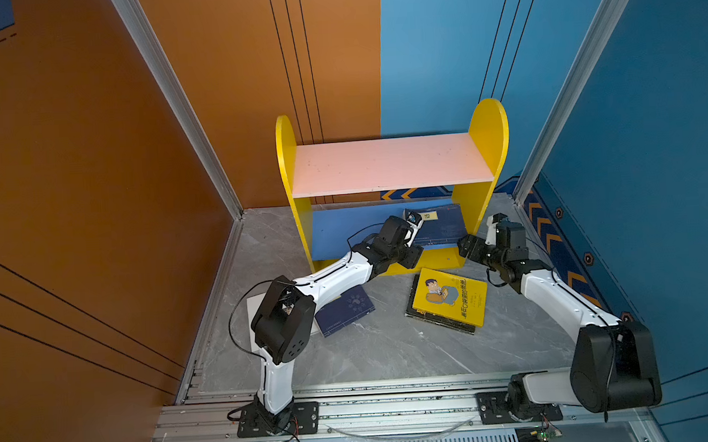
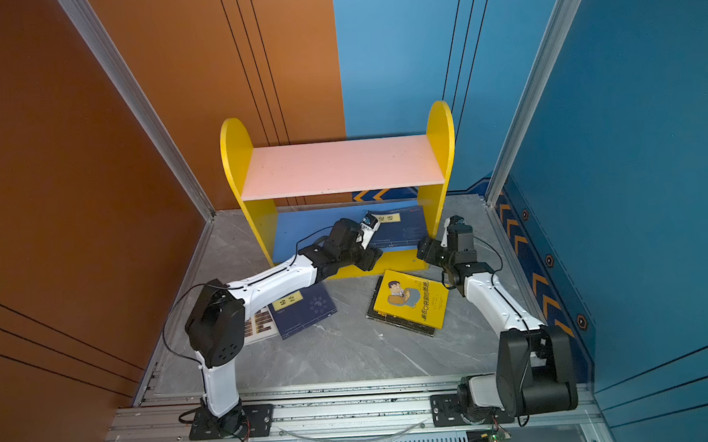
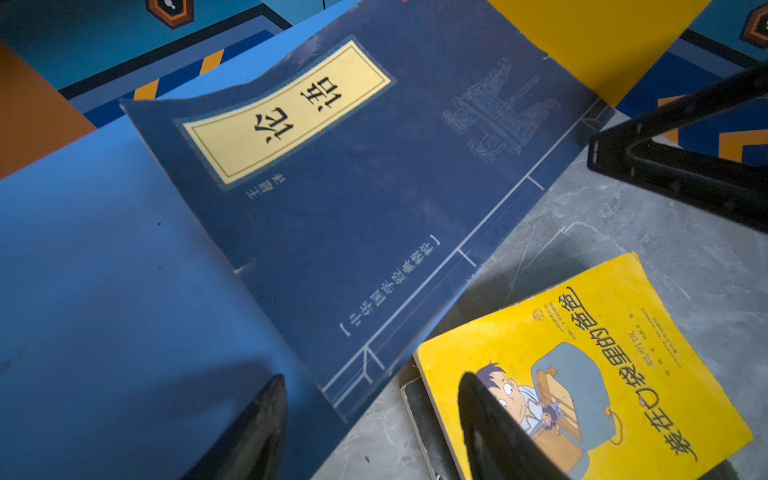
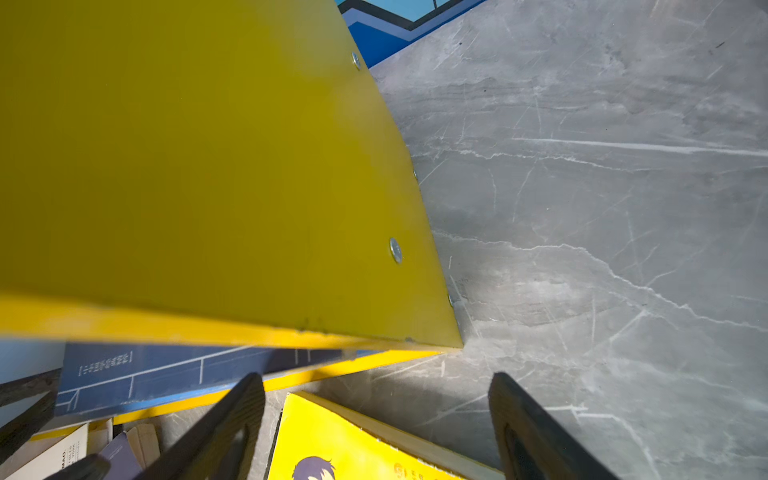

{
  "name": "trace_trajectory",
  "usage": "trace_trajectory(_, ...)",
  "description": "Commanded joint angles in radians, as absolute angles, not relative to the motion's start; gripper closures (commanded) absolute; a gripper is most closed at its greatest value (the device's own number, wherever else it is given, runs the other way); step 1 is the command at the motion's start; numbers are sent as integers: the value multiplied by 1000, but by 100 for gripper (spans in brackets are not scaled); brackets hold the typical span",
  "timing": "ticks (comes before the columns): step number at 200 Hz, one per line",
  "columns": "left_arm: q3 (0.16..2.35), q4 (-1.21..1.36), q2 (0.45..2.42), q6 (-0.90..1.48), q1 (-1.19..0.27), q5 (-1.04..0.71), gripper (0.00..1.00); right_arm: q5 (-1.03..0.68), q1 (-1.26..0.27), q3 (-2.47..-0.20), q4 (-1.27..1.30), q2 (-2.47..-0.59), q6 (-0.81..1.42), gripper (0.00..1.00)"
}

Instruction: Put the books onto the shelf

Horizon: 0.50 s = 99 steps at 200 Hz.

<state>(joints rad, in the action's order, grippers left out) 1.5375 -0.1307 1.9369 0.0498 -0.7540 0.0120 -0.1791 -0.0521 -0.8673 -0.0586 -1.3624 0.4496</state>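
Top views both show, nearest, the metal rail [image 1: 395, 403] that carries the two arm bases. Beyond it on the grey floor [image 1: 372, 354], at the left, a white book [image 2: 260, 324] lies flat, largely hidden under the left arm's elbow. The near navy book [image 2: 303, 312] touches its right edge and seems to overlap it. Right of the middle, the yellow book [image 1: 452, 298] lies face up on the black book [image 1: 441, 324], of which only the near and left edges show.

Farther on, the left gripper [image 1: 414, 220] reaches over the front of the shelf [image 1: 490, 131], above its blue lower board [image 1: 344, 235]. Its jaws stand moderately apart with nothing clamped. In the left wrist view the fingers [image 3: 257, 428] hang above the board and the near corner of the far navy book [image 3: 374, 187]. That book lies flat on the right part of the board, close to the right side panel, its near edge just within the board's front.

The right gripper [image 1: 497, 219] hovers just outside that yellow panel, low down, spread wide and empty. In the right wrist view its fingers [image 4: 245, 399] frame bare floor beside a corner of the yellow book.

Farthest and highest, the pink upper board [image 1: 391, 164] spans the two panels.
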Motion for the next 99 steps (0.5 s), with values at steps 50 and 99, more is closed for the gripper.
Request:
trace_trajectory(50, 1560, -145, 1913, 72, -766, 80, 43, -182, -51, -888, -76, -1301, 452, 14)
trace_trajectory(99, 1526, -140, 1868, 81, -773, 143, 34, -166, -49, -887, -181, -1213, 416, 13)
